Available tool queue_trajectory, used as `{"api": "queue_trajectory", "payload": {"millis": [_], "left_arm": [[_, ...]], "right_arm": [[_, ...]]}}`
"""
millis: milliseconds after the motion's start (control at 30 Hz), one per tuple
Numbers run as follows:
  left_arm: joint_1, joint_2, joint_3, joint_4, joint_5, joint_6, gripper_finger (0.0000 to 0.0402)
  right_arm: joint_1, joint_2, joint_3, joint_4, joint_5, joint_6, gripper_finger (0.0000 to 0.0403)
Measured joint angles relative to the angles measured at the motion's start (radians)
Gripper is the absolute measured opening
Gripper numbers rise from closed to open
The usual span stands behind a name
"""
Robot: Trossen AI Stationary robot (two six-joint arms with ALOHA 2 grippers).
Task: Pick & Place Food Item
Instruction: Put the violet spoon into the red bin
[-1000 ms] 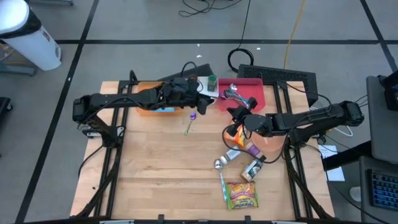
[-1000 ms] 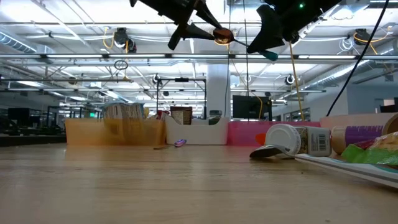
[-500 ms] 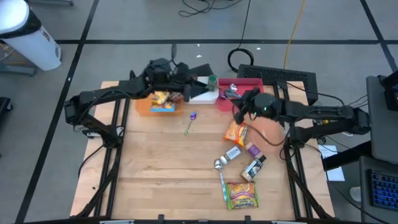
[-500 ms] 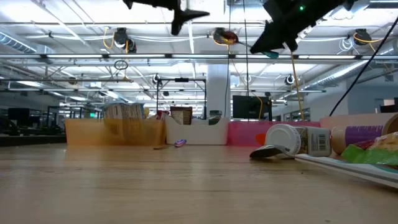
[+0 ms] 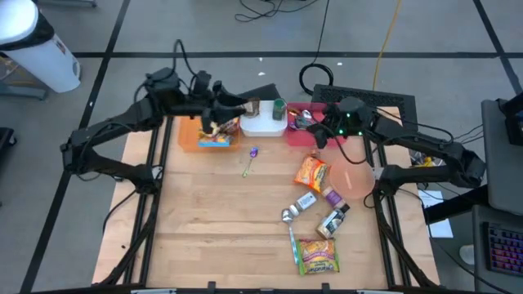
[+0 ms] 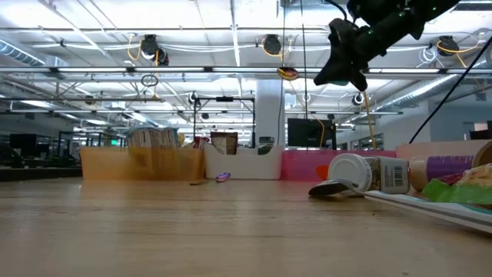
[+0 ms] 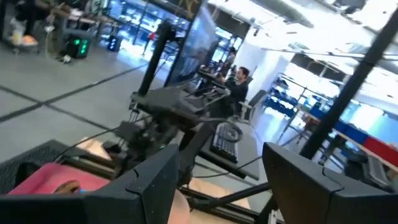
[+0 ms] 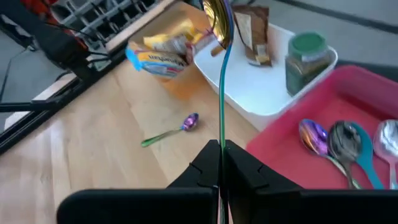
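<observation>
The left gripper [image 5: 231,106] has been drawn back from over the white tray towards the table's [image 5: 204,220] far left edge, and its jaws, which widened within the last second, are seen parted and empty in the left wrist view. A brown food packet, covered by that arm a second ago, is now exposed lying in the tray, so this placement is judged to be done. The right gripper [image 5: 320,133] has been carried away from the orange snack packet [image 5: 312,173], which is left flat on the table among the other items, and is now held above the red tray [image 8: 348,87]. Its jaws are closed on the thin handle of a gold-bowled spoon [image 8: 222,93], so a utensil, not food, is in hand on that side. The overhead view gives the layout, but the spoon is hardly made out there; it is shown plainly in the right wrist view, with the white tray [image 8: 261,93] beyond. In the low view only the right gripper appears, raised well clear of the table, and the left is out of frame
</observation>
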Motion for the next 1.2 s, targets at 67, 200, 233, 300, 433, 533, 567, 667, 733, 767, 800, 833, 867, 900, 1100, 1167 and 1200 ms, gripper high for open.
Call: {"api": "queue_trajectory", "payload": {"millis": [67, 200, 233, 300, 433, 533, 567, 667, 733, 767, 800, 833, 867, 900, 1100, 1167, 1200], "left_arm": [[0.0, -0.014, 0.0, 0.0, 0.006, 0.023, 0.0241], [0.0, -0.019, 0.0, -0.001, 0.005, 0.056, 0.0241], [0.0, -0.017, 0.0, -0.003, 0.005, 0.062, 0.0241], [0.0, -0.007, 0.0, 0.001, -0.001, 0.075, 0.0241], [-0.001, 0.023, 0.0, 0.004, -0.006, 0.078, 0.0241], [-0.001, 0.049, 0.0, 0.018, -0.007, 0.066, 0.0241], [-0.001, 0.056, 0.0, 0.021, -0.006, 0.061, 0.0241], [0.003, 0.082, 0.0, 0.04, -0.017, 0.034, 0.0241], [0.004, 0.1, 0.0, 0.046, -0.021, 0.01, 0.0241], [0.005, 0.108, 0.0, 0.046, -0.021, -0.005, 0.0241], [0.007, 0.117, 0.0, 0.046, -0.021, -0.008, 0.0241], [0.009, 0.123, 0.0, 0.046, -0.021, -0.017, 0.0241], [0.012, 0.13, 0.0, 0.046, -0.021, -0.027, 0.0241], [0.014, 0.138, 0.0, 0.049, -0.021, -0.032, 0.0241], [0.032, 0.176, 0.0, 0.053, -0.022, -0.05, 0.0241], [0.033, 0.186, 0.0, 0.058, -0.021, -0.051, 0.0241], [0.034, 0.189, 0.0, 0.058, -0.021, -0.051, 0.0241]], "right_arm": [[-0.028, 0.021, 0.0, 0.014, -0.004, 0.004, 0.0], [-0.1, 0.067, 0.0, 0.014, -0.034, 0.013, 0.0], [-0.121, 0.081, 0.0, 0.009, -0.062, 0.005, 0.0], [-0.161, 0.113, 0.0, 0.008, -0.124, -0.015, 0.0], [-0.23, 0.181, 0.0, -0.003, -0.206, -0.097, 0.0], [-0.275, 0.234, 0.0, -0.01, -0.246, -0.168, 0.0], [-0.29, 0.253, 0.0, -0.014, -0.261, -0.188, 0.0], [-0.321, 0.307, 0.0, -0.023, -0.293, -0.228, 0.0], [-0.333, 0.337, 0.0, -0.019, -0.291, -0.25, 0.0], [-0.34, 0.35, 0.0, -0.02, -0.291, -0.259, 0.0], [-0.345, 0.362, 0.0, -0.016, -0.29, -0.267, 0.0], [-0.348, 0.374, 0.001, -0.014, -0.289, -0.271, 0.0], [-0.353, 0.384, 0.006, -0.019, -0.286, -0.276, 0.0], [-0.357, 0.394, 0.011, -0.021, -0.285, -0.283, 0.0], [-0.372, 0.435, 0.063, -0.05, -0.166, -0.358, 0.0], [-0.376, 0.453, 0.077, -0.076, -0.155, -0.399, 0.0], [-0.376, 0.464, 0.08, -0.085, -0.155, -0.412, 0.0]]}}
